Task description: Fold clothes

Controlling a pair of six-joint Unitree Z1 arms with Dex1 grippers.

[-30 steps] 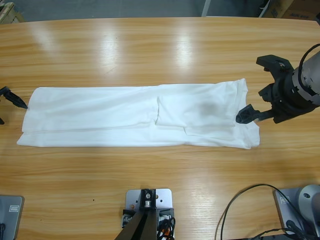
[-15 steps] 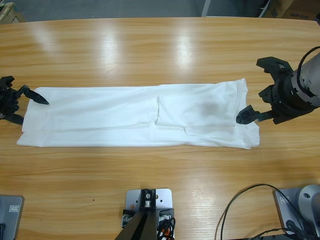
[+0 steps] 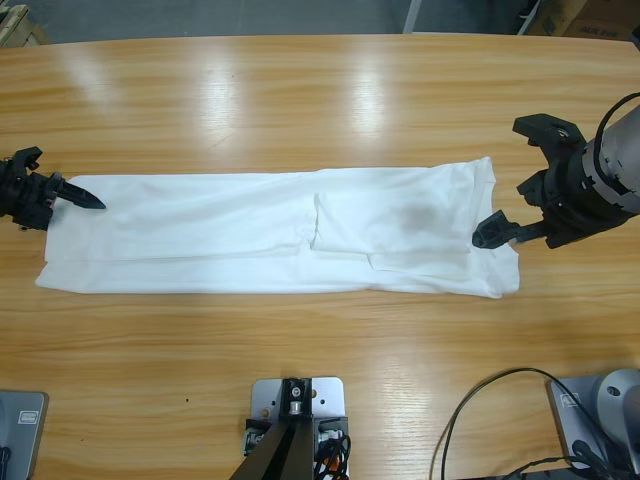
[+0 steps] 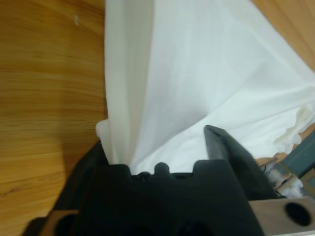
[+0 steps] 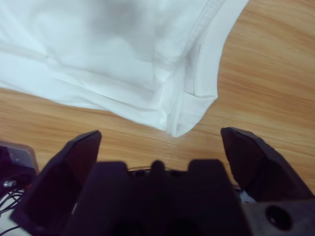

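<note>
The clothes are one white T-shirt (image 3: 250,230), folded into a long strip that lies flat across the table's middle. A faint dark patch shows through the cloth near its right end. My left gripper (image 3: 90,202) is at the strip's far-left upper corner, turned on its side. In the left wrist view the T-shirt (image 4: 206,73) runs between the parted jaws of the left gripper (image 4: 155,140), one jaw above the cloth and one below. My right gripper (image 3: 500,180) stands open just off the right end. In the right wrist view that gripper (image 5: 160,133) faces the hem corner of the T-shirt (image 5: 108,59) without touching it.
The wooden table (image 3: 300,90) stretches bare behind and in front of the shirt. A black cable (image 3: 480,395) loops at the near right corner.
My left gripper has come in from the left edge to the shirt's corner and turned on its side, so cloth is between its jaws. The right gripper and the shirt have not moved.
</note>
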